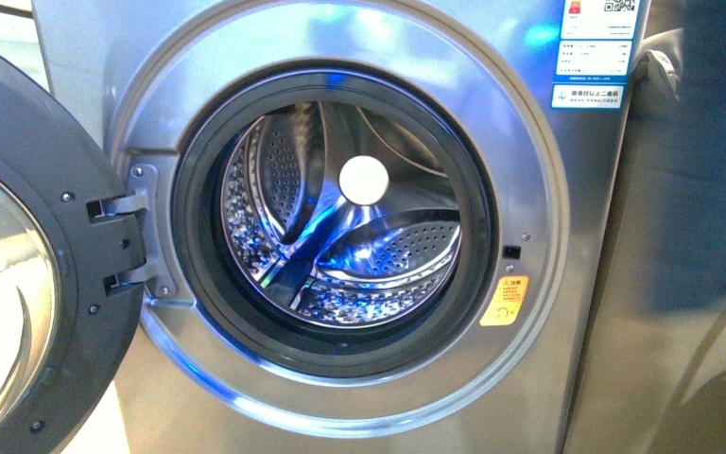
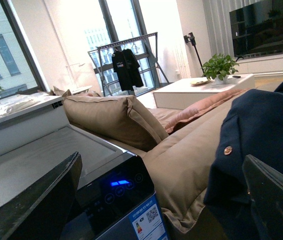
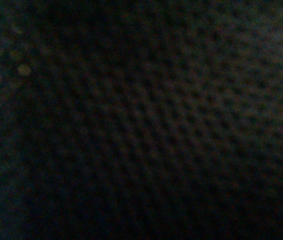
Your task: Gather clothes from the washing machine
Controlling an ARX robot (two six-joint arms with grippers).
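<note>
The left tool (image 2: 161,159) is open: its two black fingers (image 2: 36,200) are spread wide with nothing caught between them. Under one finger lies the flat top of the grey metallic front-loading washing machine (image 2: 41,155), with its black control panel (image 2: 119,187) lit blue at the edge. Beyond the gap between the fingers runs a beige cushioned sofa (image 2: 111,117).

The dark navy soft fabric garment (image 2: 261,125), with a small round button on it, hangs in the air in front of that sofa. It is just beside the other finger and partly within the gap.

From the front, past the open round porthole door (image 1: 47,284), the steel perforated drum (image 1: 340,236) looks empty. Its lowest front part is hidden behind the dark rim, so a leftover piece there cannot be ruled out.

The right wrist view is dark and the right tool shows in no other picture, so I cannot tell whether it is open or closed.

In my judgement, closing here would pinch air or only the garment's edge, because the garment sits mostly to one side. The cloth is limp, so a shallow pinch at its edge could let it slip free. The button might also snag a finger.
</note>
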